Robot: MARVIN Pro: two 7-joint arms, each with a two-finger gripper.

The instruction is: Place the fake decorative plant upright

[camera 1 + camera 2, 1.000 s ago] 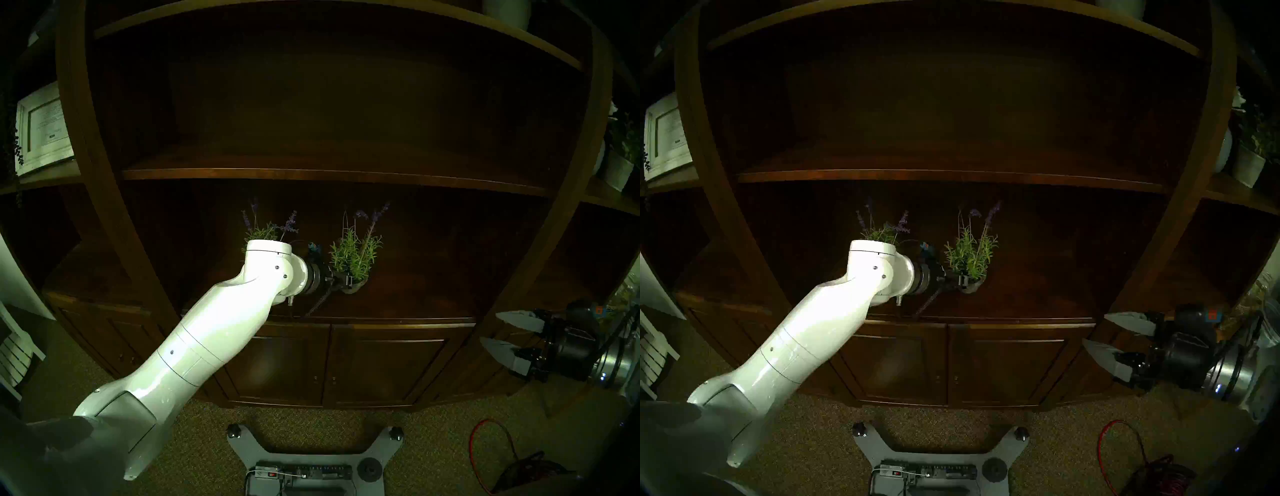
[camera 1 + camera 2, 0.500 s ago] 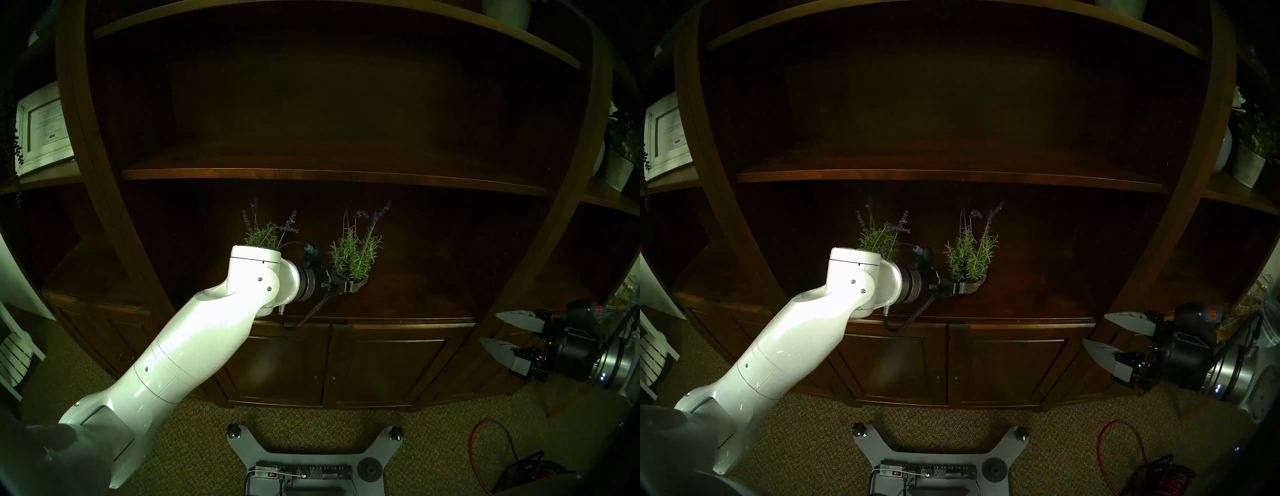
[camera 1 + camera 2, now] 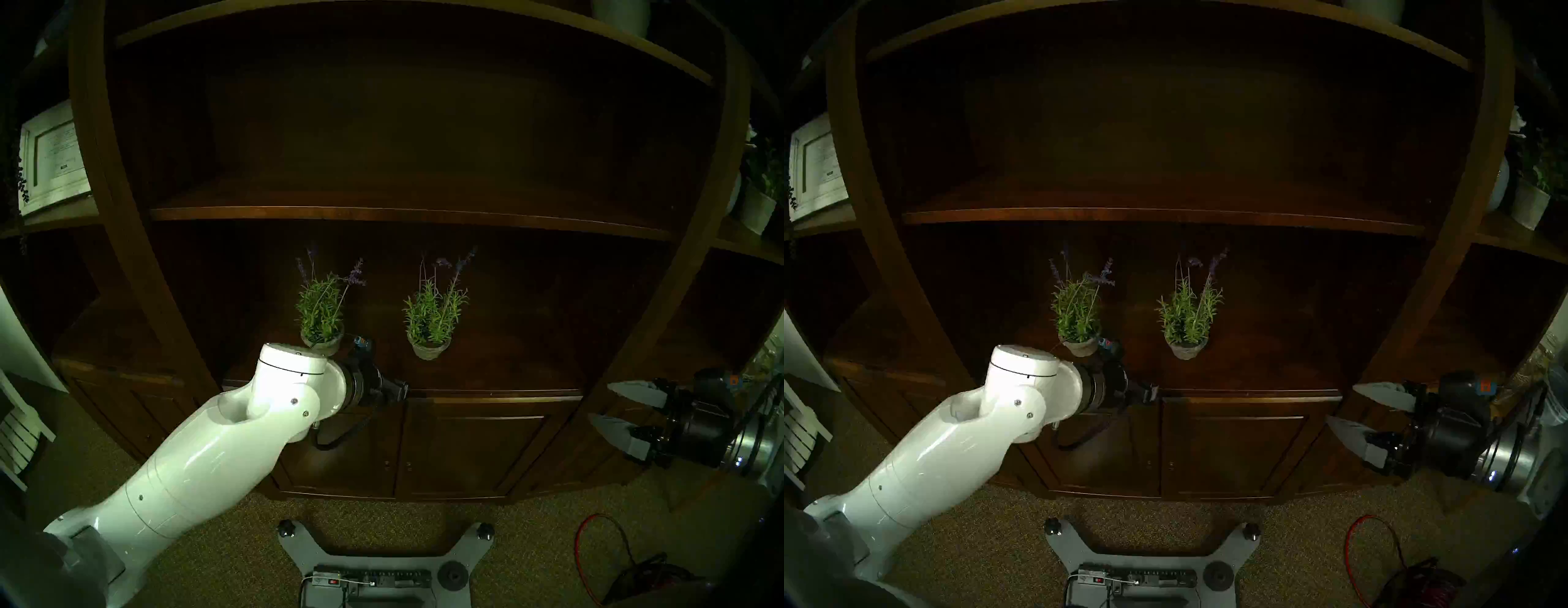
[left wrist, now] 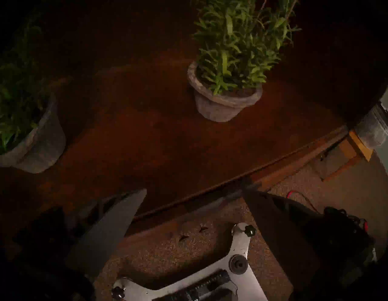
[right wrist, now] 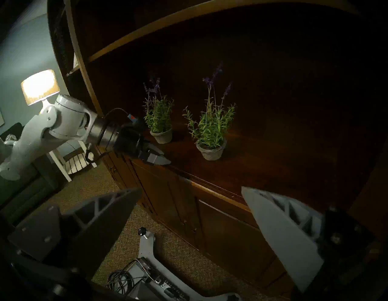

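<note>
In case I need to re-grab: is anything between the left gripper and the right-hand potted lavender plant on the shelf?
Nothing visible: only bare dark wooden shelf lies between the open left gripper and the upright grey-potted lavender plant.

A dark wooden bookcase (image 3: 403,212) fills the wall, its upper shelves bare and shadowed. Closed cabinet doors (image 3: 471,450) sit under the lower shelf. A framed print (image 3: 53,159) leans in the left-hand bay, and a leafy plant in a pale square pot (image 3: 759,208) stands in the right-hand one. On the speckled carpet (image 3: 1293,543) lies a coil of red cable (image 3: 602,556). A lit table lamp (image 5: 39,87) glows off to one side, near a white slatted chair (image 5: 75,164).
</note>
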